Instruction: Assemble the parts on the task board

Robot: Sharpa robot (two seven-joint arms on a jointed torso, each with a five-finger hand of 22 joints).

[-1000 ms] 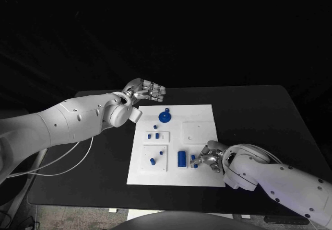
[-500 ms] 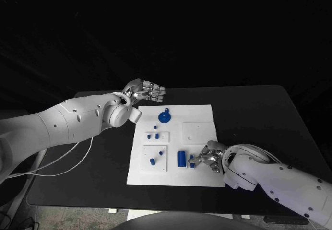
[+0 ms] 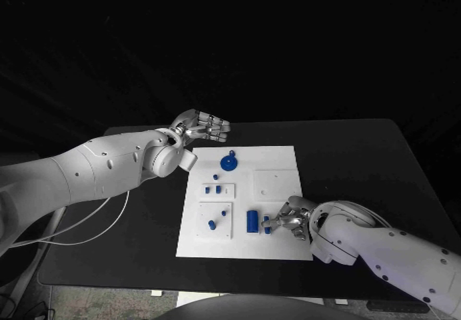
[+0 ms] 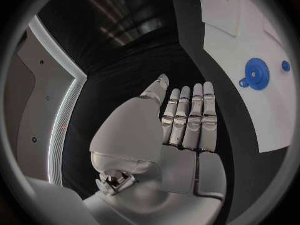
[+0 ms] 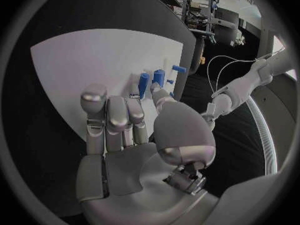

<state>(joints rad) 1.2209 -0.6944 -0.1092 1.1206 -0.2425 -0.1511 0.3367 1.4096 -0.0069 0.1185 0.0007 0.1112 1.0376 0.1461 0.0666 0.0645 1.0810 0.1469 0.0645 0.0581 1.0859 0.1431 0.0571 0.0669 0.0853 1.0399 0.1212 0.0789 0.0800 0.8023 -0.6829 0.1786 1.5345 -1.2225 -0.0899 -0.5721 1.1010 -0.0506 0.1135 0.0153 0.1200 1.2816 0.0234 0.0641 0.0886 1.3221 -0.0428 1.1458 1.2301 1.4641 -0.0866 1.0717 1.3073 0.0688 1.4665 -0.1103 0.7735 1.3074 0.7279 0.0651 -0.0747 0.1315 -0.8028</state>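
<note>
- Right silver many-fingered hand (image 3: 291, 220) is seen low over the near right part of the flat white rectangular task board (image 3: 278, 160); fingers part curled, tips by the blue cylindrical part (image 3: 252, 221) lying on its side.
- In the right wrist view, the thumb and a fingertip (image 5: 136, 92) are placed v. close to that cylinder (image 5: 143, 84); whether anything is pinched cannot be told. A small blue piece (image 3: 269, 229) is seen at the tips in the head view – poss. held, not clear.
- Left silver many-fingered hand (image 3: 204, 125) is held well off the work, beyond the board's far left corner; fingers straight & side by side, nothing held (left wrist view (image 4: 187, 125)).
- Round blue gear-like disc (image 3: 228, 162) lies on the board just beside the left hand, untouched; small blue pegs (image 3: 218, 189) sit betw. the two hands.
- Step judged: small part being picked or seated beside the cylinder. To be done well: approach kept slow, fingertips closed squarely on the part, cylinder not knocked aside, board not dragged.
- Vs 1 s ago: right hand & small piece are about where they were. Left hand, disc & pegs are unchanged.
</note>
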